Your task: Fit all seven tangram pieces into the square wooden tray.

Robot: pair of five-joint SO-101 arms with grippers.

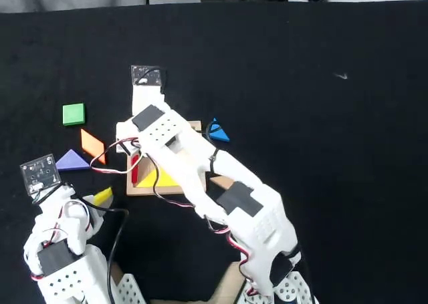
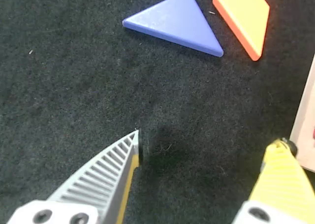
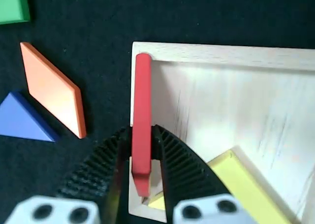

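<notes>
Right wrist view: right gripper (image 3: 141,138) pinches the red piece (image 3: 142,91) by its flat faces at the tray (image 3: 221,54) wall; seemingly stiff, light

Soft, even light falls from above. The matte black counter (image 1: 348,157) takes it without glare. A faint shadow lies beside the left jaws, and the pale wooden tray (image 3: 226,54) shines bright.

The tray (image 3: 221,54) is pale bare wood with visible grain. The counter (image 2: 74,86) is covered in black matt cloth, slightly fuzzy. The red piece (image 3: 142,111) and orange piece (image 3: 51,88) look smooth and matt. The fingers (image 3: 184,165) are ribbed plastic.
</notes>
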